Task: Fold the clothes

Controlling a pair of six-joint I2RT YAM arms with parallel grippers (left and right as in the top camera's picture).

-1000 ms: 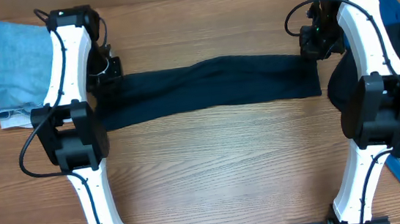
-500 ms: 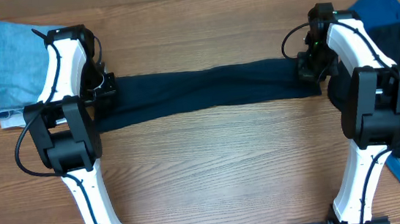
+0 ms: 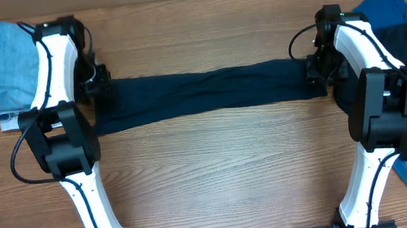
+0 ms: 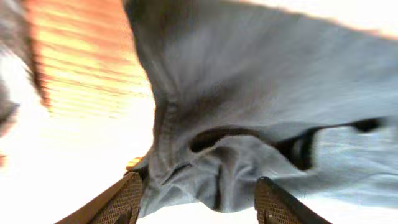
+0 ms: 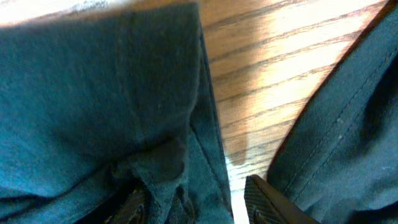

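Dark shirt (image 3: 209, 91): long band across the table (image 3: 217, 180), between the two arms | left gripper (image 4: 199, 199): jaws apart, the band's bunched left end in the gap | right gripper (image 5: 196, 202): jaws apart, the right end filling part of the gap, bare wood beside it | bright blue garment (image 3: 388, 4): at the table's right edge

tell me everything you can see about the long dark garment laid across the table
It is a dark navy garment of soft, limp cloth, folded into a long narrow band lying flat on the wooden table, running left to right, a little wider at its left end. Shallow wrinkles run along it; a stitched hem shows at the right end. The left gripper sits at its left end, the right gripper at its right, each with jaws apart and bunched cloth between them.
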